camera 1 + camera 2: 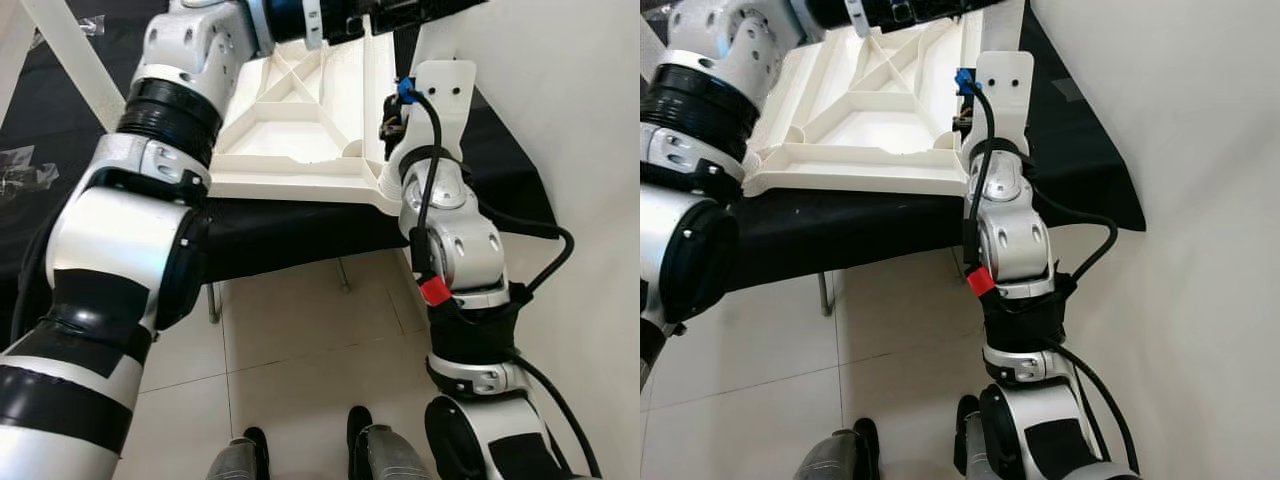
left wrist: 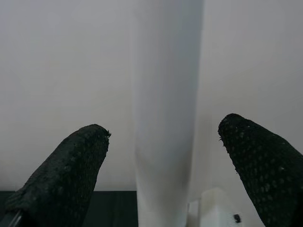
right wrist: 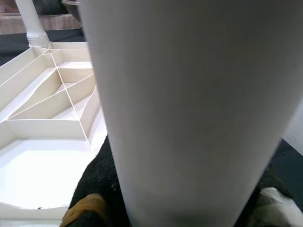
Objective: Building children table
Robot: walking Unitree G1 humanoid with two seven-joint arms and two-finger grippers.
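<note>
Right tool point(image 3: 156, 208) tight around leg point(image 3: 189, 104)

1 tabletop point(image 1: 290, 140), 3 table legs point(image 2: 165, 118)

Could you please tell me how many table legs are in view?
3: one leg in the right gripper, flanked by the left gripper, at the tabletop's right edge; another at the near left corner, one at the far left corner. Others may be hidden.

Both head eyes look steeply down over the tabletop point(image 1: 300, 130); each wrist camera sits close against a white leg point(image 2: 165, 118)
</note>
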